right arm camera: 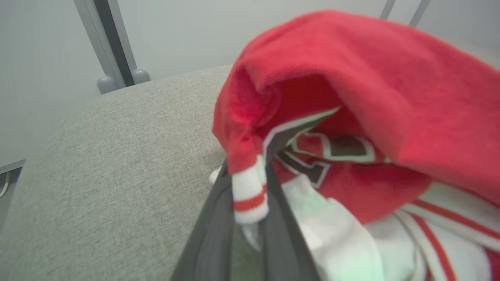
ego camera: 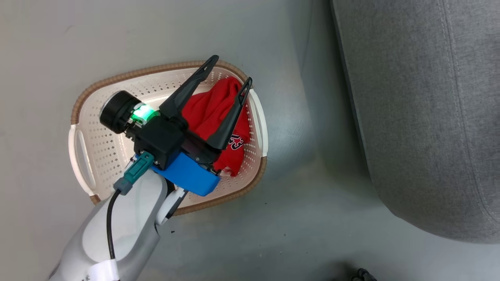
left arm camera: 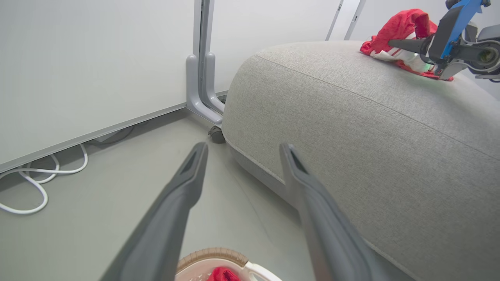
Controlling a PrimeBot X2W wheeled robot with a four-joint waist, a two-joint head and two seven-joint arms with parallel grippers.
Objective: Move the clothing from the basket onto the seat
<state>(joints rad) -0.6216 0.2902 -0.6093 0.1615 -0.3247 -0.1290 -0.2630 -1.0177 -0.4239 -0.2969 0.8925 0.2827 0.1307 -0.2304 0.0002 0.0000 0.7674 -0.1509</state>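
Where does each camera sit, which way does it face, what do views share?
Head view: on the head, facing down at the basket holding the 23 garment; open left gripper shows.
Left wrist view: above the basket, facing the seat; left gripper open ahead.
Right wrist view: over the seat, facing the striped garment; right gripper shut on its trim.
Shared: both wrist views show the seat.
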